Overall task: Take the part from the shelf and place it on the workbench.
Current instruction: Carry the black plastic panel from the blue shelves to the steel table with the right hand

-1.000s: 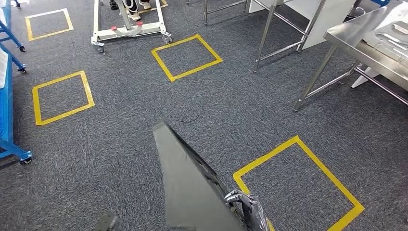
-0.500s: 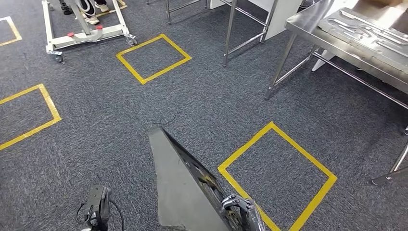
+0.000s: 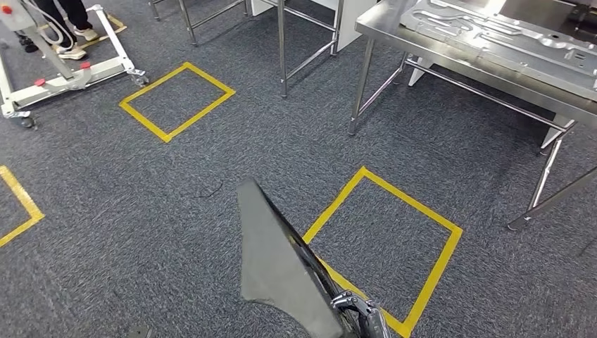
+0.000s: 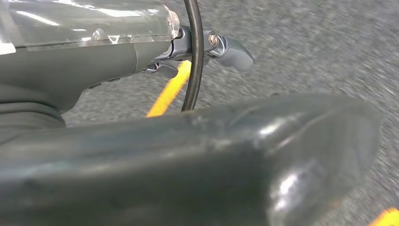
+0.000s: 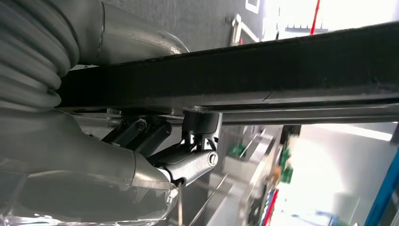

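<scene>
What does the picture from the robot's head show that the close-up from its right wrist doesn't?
Only the head view shows the grey carpet with the yellow tape square on it and the steel workbench ahead. Only the right wrist view shows up close how the fingers clamp the edge of the dark part. Both show the right hand holding that part.

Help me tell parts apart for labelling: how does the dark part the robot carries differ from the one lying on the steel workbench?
The carried part is dark and matte, gripped on edge by the right hand; the workbench part is shiny silver, lying flat on the workbench. Both are large panels.
</scene>
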Robot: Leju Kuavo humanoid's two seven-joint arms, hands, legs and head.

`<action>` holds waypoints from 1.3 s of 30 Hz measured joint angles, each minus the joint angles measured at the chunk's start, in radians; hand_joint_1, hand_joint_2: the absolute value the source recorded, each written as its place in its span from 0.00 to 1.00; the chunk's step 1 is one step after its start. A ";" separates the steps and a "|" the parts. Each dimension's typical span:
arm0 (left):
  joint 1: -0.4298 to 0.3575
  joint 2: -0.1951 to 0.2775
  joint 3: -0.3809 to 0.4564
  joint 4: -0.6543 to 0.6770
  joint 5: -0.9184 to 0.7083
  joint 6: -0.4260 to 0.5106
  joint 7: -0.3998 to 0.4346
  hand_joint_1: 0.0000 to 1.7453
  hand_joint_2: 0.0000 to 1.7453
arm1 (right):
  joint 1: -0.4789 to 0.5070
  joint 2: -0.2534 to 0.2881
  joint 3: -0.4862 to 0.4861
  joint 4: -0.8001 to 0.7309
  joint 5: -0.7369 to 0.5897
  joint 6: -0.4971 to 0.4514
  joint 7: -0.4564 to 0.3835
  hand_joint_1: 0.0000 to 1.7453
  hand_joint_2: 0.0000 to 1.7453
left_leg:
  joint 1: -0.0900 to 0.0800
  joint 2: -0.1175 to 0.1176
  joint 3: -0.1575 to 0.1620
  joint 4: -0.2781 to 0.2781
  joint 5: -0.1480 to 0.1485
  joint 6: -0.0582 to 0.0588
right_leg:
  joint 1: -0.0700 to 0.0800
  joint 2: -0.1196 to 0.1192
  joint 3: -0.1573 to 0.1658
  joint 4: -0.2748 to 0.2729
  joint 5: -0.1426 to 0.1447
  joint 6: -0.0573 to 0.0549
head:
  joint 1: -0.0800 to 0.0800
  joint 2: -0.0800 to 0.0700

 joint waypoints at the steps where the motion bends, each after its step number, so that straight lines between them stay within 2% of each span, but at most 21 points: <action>1: 0.002 0.003 0.001 0.001 0.000 -0.014 -0.006 0.00 0.00 | 0.000 -0.001 0.002 0.000 -0.001 -0.005 0.003 1.00 1.00 | 0.003 -0.026 0.027 -0.064 0.027 0.000 | 0.000 0.012 -0.002 0.008 -0.005 0.005 | 0.000 0.000; 4: 0.008 0.009 0.002 0.003 -0.005 -0.033 -0.012 0.00 0.00 | -0.001 -0.005 0.011 0.000 -0.003 -0.017 0.009 1.00 1.00 | 0.005 -0.070 0.060 -0.140 0.040 0.012 | -0.002 0.046 -0.016 0.023 -0.009 0.022 | 0.000 0.000; 6: 0.011 0.009 0.002 0.004 -0.008 -0.034 -0.005 0.00 0.00 | 0.000 -0.008 0.015 -0.001 -0.004 -0.022 0.011 1.00 1.00 | 0.004 -0.046 0.063 -0.145 0.044 0.027 | -0.005 0.055 -0.022 0.025 -0.007 0.033 | 0.000 0.000; 8: 0.013 0.009 0.002 0.006 -0.011 -0.033 0.003 0.00 0.00 | -0.001 -0.011 0.018 -0.002 -0.004 -0.025 0.012 1.00 1.00 | 0.006 -0.021 0.066 -0.152 0.049 0.040 | -0.002 0.005 -0.042 0.065 -0.034 0.044 | 0.001 0.000; 10: 0.020 0.010 0.003 0.007 -0.014 -0.032 0.007 0.00 0.00 | -0.005 -0.014 0.021 -0.003 -0.004 -0.027 0.013 1.00 1.00 | 0.004 0.007 0.067 -0.154 0.047 0.048 | -0.002 -0.057 -0.099 0.181 -0.096 0.052 | 0.001 0.000; 12: 0.028 0.011 0.004 0.008 -0.016 -0.031 0.011 0.00 0.00 | -0.005 -0.016 0.023 -0.003 -0.004 -0.028 0.014 1.00 1.00 | 0.001 0.038 0.067 -0.154 0.044 0.051 | -0.006 -0.071 -0.155 0.292 -0.137 0.057 | 0.001 0.000; 13: 0.029 0.011 0.005 0.009 -0.016 -0.031 0.012 0.00 0.00 | -0.005 -0.017 0.023 -0.003 -0.004 -0.029 0.014 1.00 1.00 | 0.000 0.052 0.068 -0.154 0.042 0.051 | -0.007 -0.072 -0.161 0.303 -0.130 0.058 | 0.001 0.000; 15: 0.028 0.012 0.005 0.009 -0.016 -0.031 0.014 0.00 0.00 | -0.004 -0.020 0.024 -0.003 -0.004 -0.032 0.015 1.00 1.00 | -0.001 0.076 0.075 -0.154 0.037 0.049 | -0.005 -0.087 -0.111 0.212 -0.069 0.052 | 0.001 0.000; 17: 0.028 0.011 0.005 0.010 -0.017 -0.031 0.017 0.00 0.00 | -0.007 -0.022 0.026 -0.003 -0.004 -0.037 0.017 1.00 1.00 | -0.004 0.096 0.085 -0.154 0.030 0.043 | 0.005 -0.133 -0.038 0.075 -0.019 0.036 | 0.001 0.000; 19: 0.030 0.011 0.007 0.011 -0.017 -0.031 0.022 0.00 0.00 | -0.009 -0.022 0.029 -0.004 -0.004 -0.041 0.019 1.00 1.00 | -0.008 0.117 0.092 -0.156 0.025 0.034 | 0.016 -0.153 -0.012 0.021 -0.013 0.022 | 0.001 0.000; 21: 0.030 0.011 0.009 0.012 -0.017 -0.032 0.025 0.00 0.00 | -0.008 -0.024 0.032 -0.006 -0.004 -0.043 0.022 1.00 1.00 | -0.009 0.138 0.100 -0.161 0.020 0.025 | 0.015 -0.128 -0.010 0.011 -0.009 0.011 | 0.001 0.000; 22: 0.030 0.010 0.011 0.012 -0.017 -0.032 0.025 0.00 0.00 | -0.006 -0.024 0.034 -0.007 -0.005 -0.044 0.023 1.00 1.00 | -0.009 0.128 0.103 -0.157 0.013 0.019 | 0.011 -0.116 -0.004 0.002 -0.006 0.006 | 0.001 0.000; 24: 0.030 0.010 0.014 0.013 -0.017 -0.032 0.025 0.00 0.00 | -0.008 -0.026 0.039 -0.008 -0.006 -0.046 0.024 1.00 1.00 | -0.007 0.077 0.081 -0.094 -0.028 0.011 | 0.002 -0.094 0.007 -0.013 0.001 -0.002 | 0.000 0.000; 26: 0.035 0.011 0.019 0.014 -0.017 -0.031 0.026 0.00 0.00 | -0.012 -0.027 0.045 -0.008 -0.006 -0.047 0.025 1.00 1.00 | -0.003 0.029 0.020 0.034 -0.084 0.007 | 0.001 -0.068 0.009 -0.014 0.002 -0.006 | 0.000 0.000; 28: 0.041 0.012 0.022 0.015 -0.017 -0.031 0.027 0.00 0.00 | -0.011 -0.028 0.047 -0.008 -0.007 -0.047 0.026 1.00 1.00 | -0.002 0.019 -0.026 0.106 -0.091 0.002 | 0.000 -0.038 0.010 -0.010 -0.001 -0.006 | 0.000 0.000; 30: 0.042 0.012 0.023 0.015 -0.017 -0.031 0.028 0.00 0.00 | -0.010 -0.029 0.048 -0.008 -0.007 -0.047 0.027 1.00 1.00 | 0.001 0.010 -0.005 0.032 -0.023 0.000 | -0.002 -0.008 0.011 -0.002 -0.006 -0.002 | 0.000 0.000; 32: 0.042 0.013 0.023 0.016 -0.017 -0.031 0.029 0.00 0.00 | -0.011 -0.029 0.050 -0.008 -0.008 -0.049 0.027 1.00 1.00 | 0.008 -0.036 0.041 -0.088 0.033 0.001 | -0.003 0.018 0.006 0.013 -0.014 0.007 | 0.000 0.000; 34: 0.042 0.013 0.025 0.018 -0.017 -0.031 0.031 0.00 0.00 | -0.013 -0.030 0.053 -0.008 -0.009 -0.054 0.027 1.00 1.00 | 0.011 -0.073 0.058 -0.133 0.038 0.007 | -0.005 0.042 -0.006 0.025 -0.017 0.020 | 0.000 0.000; 36: 0.041 0.014 0.026 0.018 -0.018 -0.031 0.034 0.00 0.00 | -0.012 -0.031 0.057 -0.008 -0.009 -0.061 0.029 1.00 1.00 | 0.010 -0.061 0.059 -0.137 0.039 0.019 | -0.008 0.065 -0.015 0.026 -0.014 0.032 | 0.000 0.000; 37: 0.039 0.014 0.027 0.018 -0.020 -0.031 0.037 0.00 0.00 | -0.011 -0.032 0.059 -0.008 -0.006 -0.069 0.030 1.00 1.00 | 0.010 -0.050 0.062 -0.141 0.041 0.026 | -0.008 0.058 -0.018 0.030 -0.016 0.037 | 0.000 0.000; 39: 0.038 0.014 0.029 0.018 -0.026 -0.029 0.045 0.00 0.00 | -0.013 -0.034 0.064 -0.009 0.011 -0.095 0.038 1.00 1.00 | 0.012 -0.030 0.065 -0.150 0.045 0.039 | -0.005 0.005 -0.044 0.085 -0.050 0.046 | 0.001 0.000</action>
